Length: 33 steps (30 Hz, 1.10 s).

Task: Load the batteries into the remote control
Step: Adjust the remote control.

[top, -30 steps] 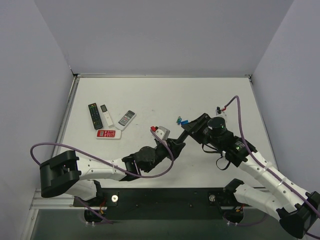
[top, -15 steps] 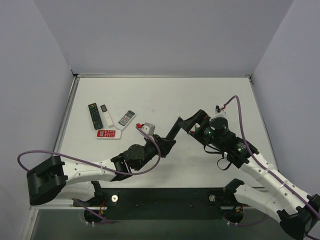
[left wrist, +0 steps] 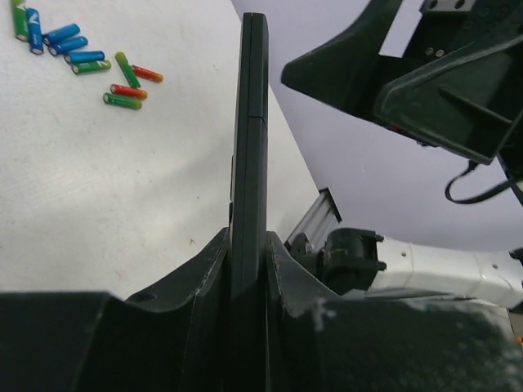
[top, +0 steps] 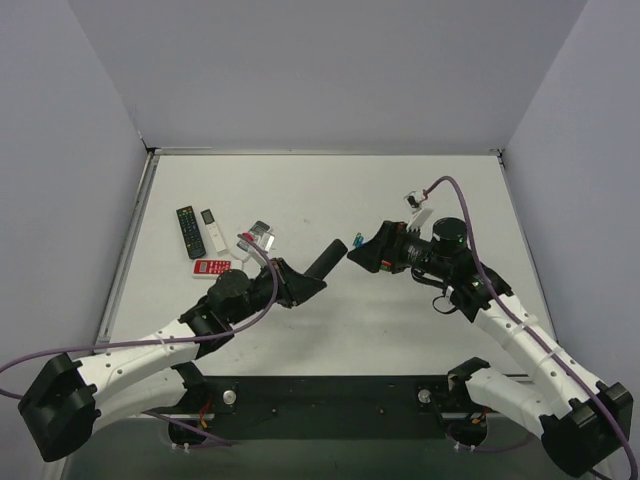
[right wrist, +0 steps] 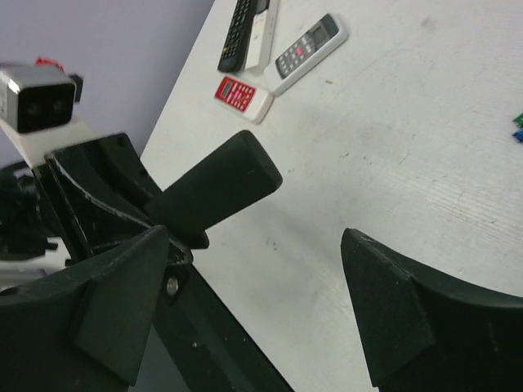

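Note:
My left gripper (top: 296,284) is shut on the slim black remote control (top: 325,260) and holds it tilted up off the table. The left wrist view shows the remote (left wrist: 249,155) edge-on between the fingers of that gripper (left wrist: 248,237). My right gripper (top: 364,256) is open and empty, just right of the remote's free end (right wrist: 222,181), with its jaws wide apart (right wrist: 255,235). Blue, green and orange-red batteries (left wrist: 82,59) lie loose on the table; in the top view only a bit (top: 357,240) shows behind my right gripper. The separate cover piece is out of view.
Other remotes lie at the left of the white table (top: 300,190): a black one with buttons (top: 189,231), a slim white one (top: 211,230), a grey-white one (top: 258,234) and a red-and-white one (top: 211,267). Walls enclose the table.
My left arm has drawn back to the left, carrying the remote with it. My right gripper has barely shifted, staying near the remote's free end.

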Motion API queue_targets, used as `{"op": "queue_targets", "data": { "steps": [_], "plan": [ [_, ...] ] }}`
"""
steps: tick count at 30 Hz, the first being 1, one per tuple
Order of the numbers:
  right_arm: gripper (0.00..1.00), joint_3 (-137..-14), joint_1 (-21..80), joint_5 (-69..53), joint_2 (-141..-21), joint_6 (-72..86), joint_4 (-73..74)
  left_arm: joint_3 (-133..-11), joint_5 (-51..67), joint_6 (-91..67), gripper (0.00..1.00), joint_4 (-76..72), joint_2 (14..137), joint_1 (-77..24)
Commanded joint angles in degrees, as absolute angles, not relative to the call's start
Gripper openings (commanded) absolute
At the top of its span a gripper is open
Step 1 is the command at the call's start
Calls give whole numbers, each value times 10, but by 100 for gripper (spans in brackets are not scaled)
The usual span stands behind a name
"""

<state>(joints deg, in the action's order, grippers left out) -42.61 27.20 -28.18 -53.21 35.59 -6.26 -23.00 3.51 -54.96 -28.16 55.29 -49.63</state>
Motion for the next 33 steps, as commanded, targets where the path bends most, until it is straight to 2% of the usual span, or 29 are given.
{"op": "queue_targets", "data": {
  "steps": [1, 6, 13, 19, 25, 33],
  "plan": [
    [80, -451, 288, -412, -550, 225, -87, -313, 181, -524, 0, -163, 533, -451],
    [79, -469, 377, -351, -525, -25, 15, -369, 275, -454, 0, -1, 537, -408],
    [80, -448, 477, -252, -462, -252, 59, -418, 352, -382, 0, 127, 541, -400],
    [80, -491, 536, -214, -481, -353, 134, -442, 368, -347, 0, 180, 528, -400],
    [79, -514, 602, -151, -525, -406, 144, -444, 381, -345, 0, 189, 521, -400],
    [72, -544, 635, -121, -584, -451, 147, -440, 381, -351, 0, 189, 510, -400]
  ]
}}
